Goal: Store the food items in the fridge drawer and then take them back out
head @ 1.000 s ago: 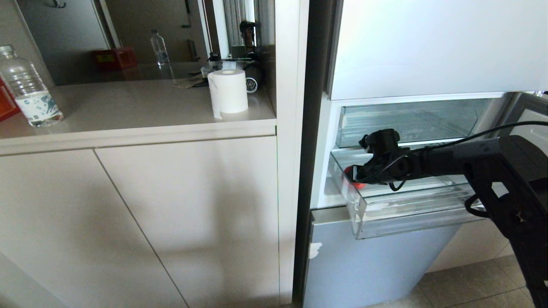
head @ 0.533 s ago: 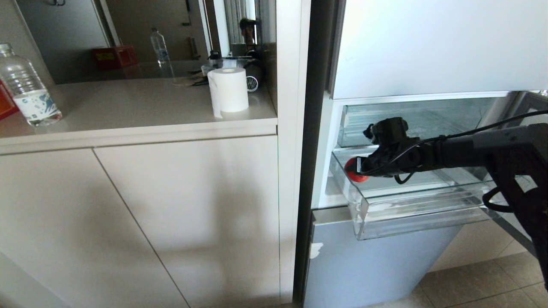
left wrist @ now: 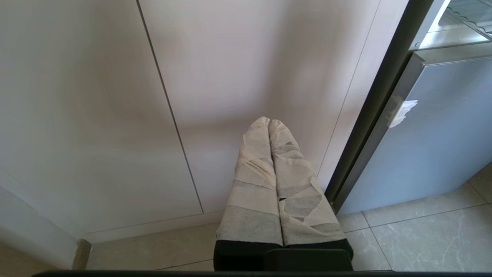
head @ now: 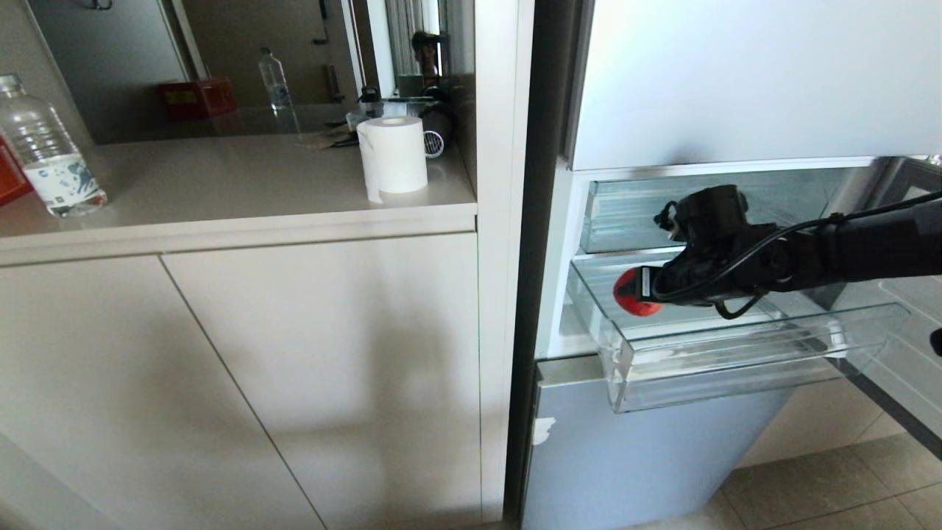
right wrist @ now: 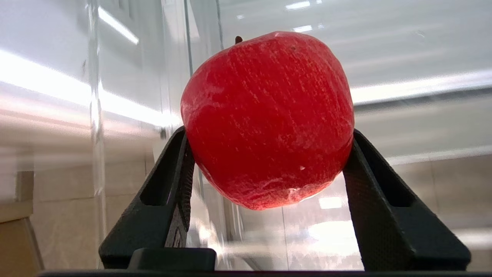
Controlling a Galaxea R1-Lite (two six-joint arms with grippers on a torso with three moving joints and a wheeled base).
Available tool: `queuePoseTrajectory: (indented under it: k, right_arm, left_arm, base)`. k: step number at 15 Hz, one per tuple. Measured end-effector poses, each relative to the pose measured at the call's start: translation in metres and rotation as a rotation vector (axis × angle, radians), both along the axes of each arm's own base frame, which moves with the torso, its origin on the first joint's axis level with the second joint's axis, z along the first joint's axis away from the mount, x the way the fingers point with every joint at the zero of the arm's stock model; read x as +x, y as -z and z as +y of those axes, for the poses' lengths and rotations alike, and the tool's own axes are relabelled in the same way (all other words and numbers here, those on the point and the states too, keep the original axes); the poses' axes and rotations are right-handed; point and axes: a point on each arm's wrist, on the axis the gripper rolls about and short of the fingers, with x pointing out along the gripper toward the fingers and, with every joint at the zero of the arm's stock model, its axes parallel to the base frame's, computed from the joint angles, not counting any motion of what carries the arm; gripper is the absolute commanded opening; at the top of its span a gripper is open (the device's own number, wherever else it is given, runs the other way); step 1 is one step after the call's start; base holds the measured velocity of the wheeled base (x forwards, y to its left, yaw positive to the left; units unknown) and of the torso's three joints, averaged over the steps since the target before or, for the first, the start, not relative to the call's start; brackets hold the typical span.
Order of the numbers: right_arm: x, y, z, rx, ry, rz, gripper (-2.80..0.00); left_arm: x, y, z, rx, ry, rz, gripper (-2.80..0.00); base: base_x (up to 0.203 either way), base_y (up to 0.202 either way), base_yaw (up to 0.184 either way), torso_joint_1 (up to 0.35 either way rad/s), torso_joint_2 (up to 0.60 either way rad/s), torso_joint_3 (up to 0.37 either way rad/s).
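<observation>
With its right claw (head: 642, 291) clamped on the red apple (right wrist: 267, 119), the robot holds the fruit level over the fridge drawer (head: 736, 361), probably to carry it clear of the front lip. That arm reaches in almost horizontally from the right. Its left claw (left wrist: 271, 125) hangs clenched by the cabinet (left wrist: 115, 96).

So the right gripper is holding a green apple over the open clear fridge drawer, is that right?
Not quite: the apple is red, not green, as the right wrist view shows. The right gripper does hold it between its fingers, over the open clear fridge drawer.
</observation>
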Motion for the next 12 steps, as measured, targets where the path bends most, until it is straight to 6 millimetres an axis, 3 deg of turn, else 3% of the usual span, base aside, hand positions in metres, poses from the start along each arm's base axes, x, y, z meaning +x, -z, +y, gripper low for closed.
queuePoseTrajectory:
  k: [7,12]
  right_arm:
    - [-0.082,-0.031,-0.019,0.017,0.007,-0.123,-2.8]
    - [-0.164,-0.051,-0.037,0.021,0.015,-0.211,-2.8]
  left_arm:
    - [0.0,0.0,0.0,0.0,0.0,0.0,-2.8]
    - [0.0,0.0,0.0,0.0,0.0,0.0,-2.8]
  base:
    - [0.0,0.0,0.0,0.0,0.0,0.0]
    - [0.0,0.0,0.0,0.0,0.0,0.0]
